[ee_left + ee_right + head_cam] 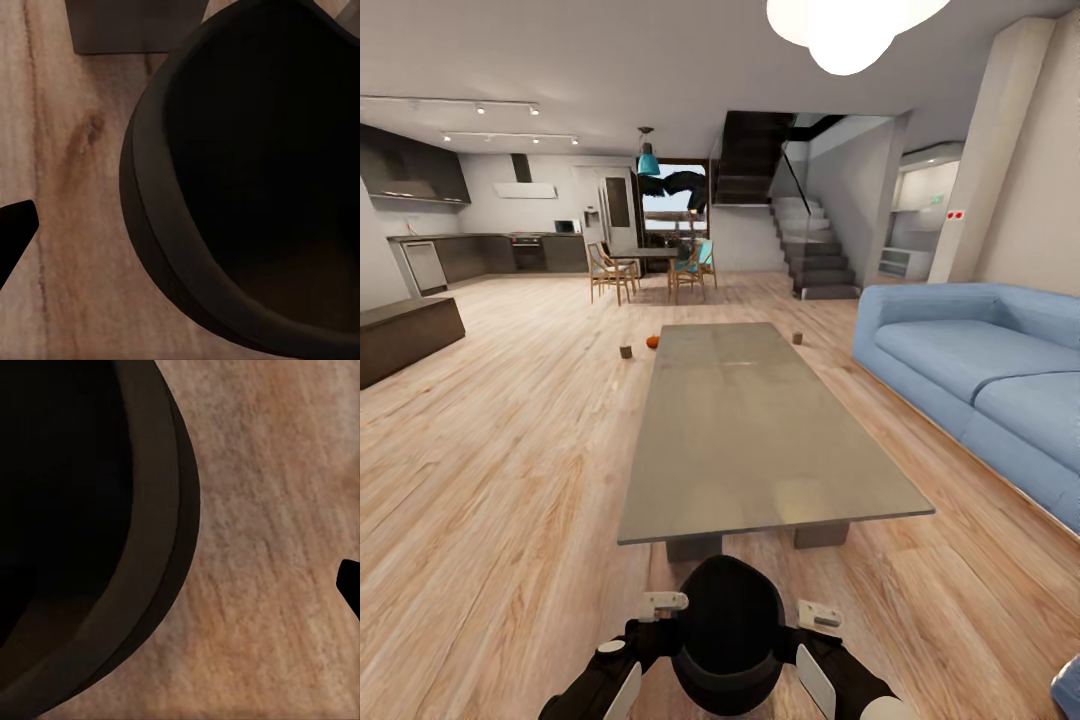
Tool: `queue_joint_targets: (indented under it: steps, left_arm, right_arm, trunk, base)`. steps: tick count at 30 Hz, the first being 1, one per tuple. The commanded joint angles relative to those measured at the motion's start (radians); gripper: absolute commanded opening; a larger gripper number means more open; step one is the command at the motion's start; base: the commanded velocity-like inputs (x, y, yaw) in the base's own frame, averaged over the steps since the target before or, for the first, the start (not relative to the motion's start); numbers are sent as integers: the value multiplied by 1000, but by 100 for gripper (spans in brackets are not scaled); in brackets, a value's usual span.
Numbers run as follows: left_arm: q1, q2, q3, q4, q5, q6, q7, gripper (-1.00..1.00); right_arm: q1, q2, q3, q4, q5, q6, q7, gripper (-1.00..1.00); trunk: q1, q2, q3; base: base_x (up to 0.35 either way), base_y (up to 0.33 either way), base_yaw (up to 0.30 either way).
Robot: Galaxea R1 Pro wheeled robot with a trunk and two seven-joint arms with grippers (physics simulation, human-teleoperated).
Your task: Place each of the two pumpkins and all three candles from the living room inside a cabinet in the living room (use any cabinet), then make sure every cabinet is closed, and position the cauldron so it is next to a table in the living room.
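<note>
Black and round, the cauldron point(726, 632) sits between my two arms at the near edge of the head view, over the wood floor point(510, 470) just short of the near end of the long grey coffee table point(760, 430). My left tool point(663, 602) is at its left rim and my right tool point(818, 613) at its right rim, so both are about equally near; in the wrist views the cauldron's dark wall curves close past each camera, with one black fingertip point(13, 229) standing clear of the wall. I cannot tell whether either tool is clamped on the rim or loose beside it. Ahead, the tabletop's long axis runs straight away from me. Past its far left corner an orange pumpkin point(653, 342) lies on the floor with a small brown candle point(626, 351) just left of it; another candle point(797, 339) stands off the far right corner. The dark cabinet point(405, 335) lies far left. I can read no writing or labels anywhere.
</note>
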Motion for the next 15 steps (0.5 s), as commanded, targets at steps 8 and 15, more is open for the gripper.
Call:
queue_joint_targets:
  steps: [8, 15]
  left_arm:
    - [0, 0, -2, -3, 10, 8, 0, 100]
    - [0, 0, -2, -1, 13, 10, 1, 100]
  right_arm:
    - [0, 0, 1, -2, -8, 5, -5, 100]
    - [0, 0, 0, -2, -8, 5, -5, 100]
  trunk:
    - [-3, 1, 22]
    - [-6, 3, 49]
  base:
    - [-2, 0, 0]
    - [0, 0, 0]
